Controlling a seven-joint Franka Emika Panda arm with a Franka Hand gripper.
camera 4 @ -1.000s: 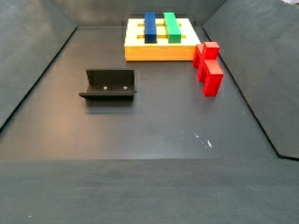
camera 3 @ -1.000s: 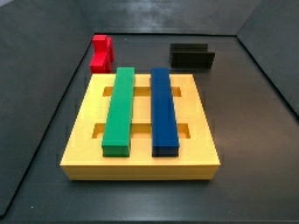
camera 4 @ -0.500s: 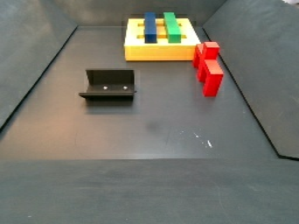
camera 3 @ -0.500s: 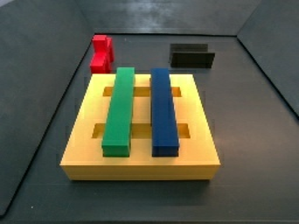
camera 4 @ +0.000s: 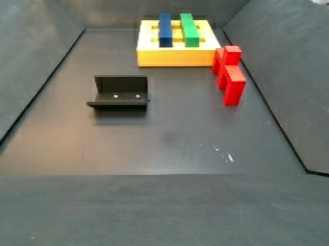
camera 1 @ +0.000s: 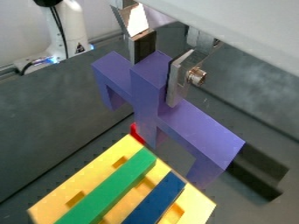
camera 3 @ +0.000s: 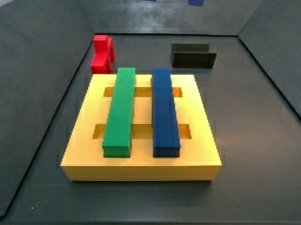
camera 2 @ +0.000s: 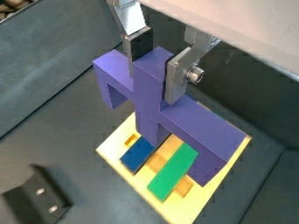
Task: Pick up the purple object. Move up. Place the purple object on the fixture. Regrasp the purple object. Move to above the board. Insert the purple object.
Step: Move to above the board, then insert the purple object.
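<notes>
I see my gripper [camera 1: 156, 59] pinching the purple object [camera 1: 163, 114] by its raised stub, high above the board [camera 2: 222, 171] in both wrist views, so I judge the regrasp done and only lowering and inserting left.

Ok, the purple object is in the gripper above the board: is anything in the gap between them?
Nothing. In both wrist views the gripper clamps the purple object with only open air down to the board and its green bar and blue bar.

Dark floor [camera 4: 167, 144] (bearing board [camera 4: 176, 56], fixture [camera 4: 119, 94], red block [camera 4: 230, 74]); gripper [camera 1: 156, 63] aloft.
</notes>
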